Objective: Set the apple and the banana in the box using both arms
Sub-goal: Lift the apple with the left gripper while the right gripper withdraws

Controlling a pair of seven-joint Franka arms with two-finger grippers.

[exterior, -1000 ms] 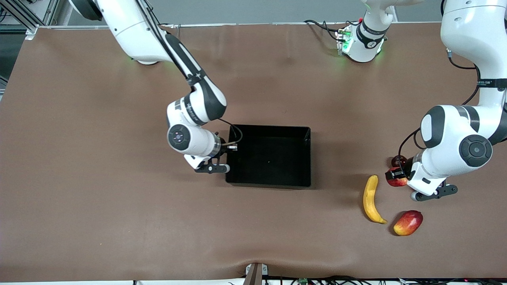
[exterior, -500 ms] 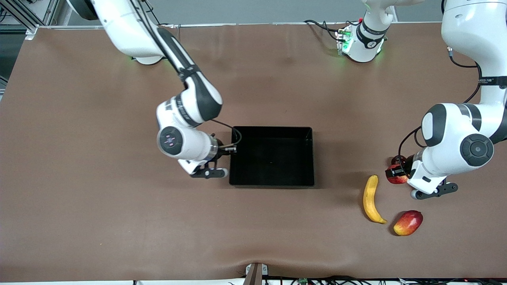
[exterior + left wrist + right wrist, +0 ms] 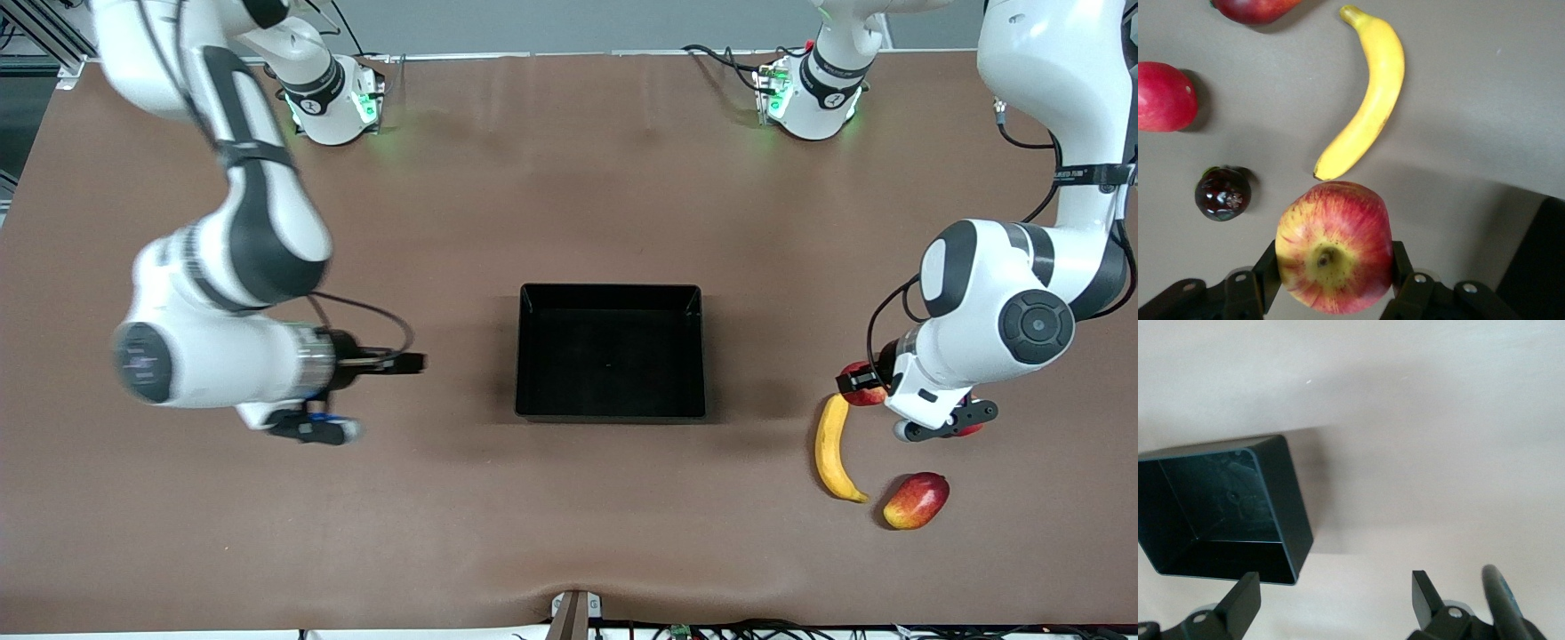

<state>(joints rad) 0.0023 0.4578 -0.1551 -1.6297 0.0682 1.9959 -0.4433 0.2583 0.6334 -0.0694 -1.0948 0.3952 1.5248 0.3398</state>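
Observation:
My left gripper (image 3: 855,382) is shut on the red, yellow-streaked apple (image 3: 861,373) and holds it over the table beside the banana's end farther from the camera. The left wrist view shows the apple (image 3: 1331,247) between both fingers, stem dimple facing the camera. The yellow banana (image 3: 831,449) lies on the table and also shows in the left wrist view (image 3: 1368,100). The black box (image 3: 610,414) stands at mid-table, empty. My right gripper (image 3: 404,362) is open and empty, over bare table toward the right arm's end from the box (image 3: 1281,500).
A red-yellow mango (image 3: 916,500) lies beside the banana, nearer the camera. A plain red round fruit (image 3: 1161,97) and a small dark round fruit (image 3: 1223,193) lie by the left arm; the arm mostly hides them in the front view.
My right gripper has drawn back from the box wall toward the right arm's end. The box first shifted slightly toward the left arm's end. My left gripper carried the apple toward the banana.

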